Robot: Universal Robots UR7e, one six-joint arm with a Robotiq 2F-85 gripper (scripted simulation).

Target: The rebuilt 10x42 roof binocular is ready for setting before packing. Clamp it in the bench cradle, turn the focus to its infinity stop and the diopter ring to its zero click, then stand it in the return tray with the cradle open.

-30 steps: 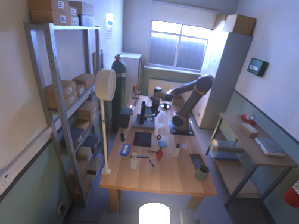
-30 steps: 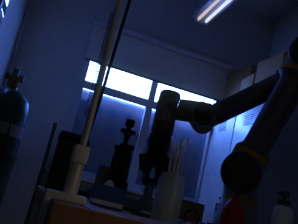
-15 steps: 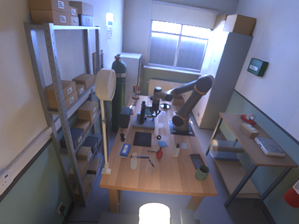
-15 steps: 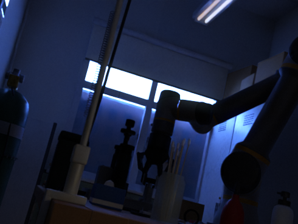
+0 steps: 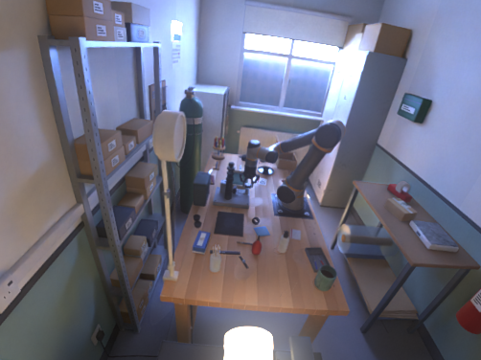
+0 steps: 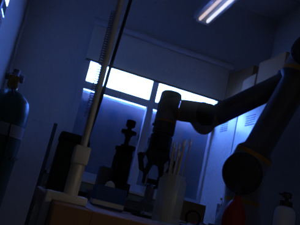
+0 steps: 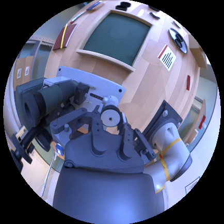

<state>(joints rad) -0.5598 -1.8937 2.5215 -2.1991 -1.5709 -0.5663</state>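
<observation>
The bench cradle (image 7: 85,85) is partly hidden behind the binocular and my fingers; its grey base plate (image 5: 231,197) sits mid-bench. The dark green roof binocular (image 7: 49,100) stands upright in the cradle (image 5: 229,180), eyepieces toward the wrist camera. A white knurled knob (image 7: 110,116) on the cradle's screw sticks out to the right of the binocular. The return tray (image 7: 117,38), a wood-framed tray with a dark green liner, lies empty on the bench beyond the cradle. My gripper (image 7: 109,121) hangs beside the binocular (image 5: 248,181) and is open at the white cradle knob.
A tall lamp stand (image 5: 168,191) rises at the bench's left edge, with a green gas cylinder (image 5: 191,143) behind it. A black box (image 5: 201,188) stands left of the cradle. Small tools, a swab jar (image 5: 215,259), bottle (image 5: 283,241) and mug (image 5: 325,277) litter the front half.
</observation>
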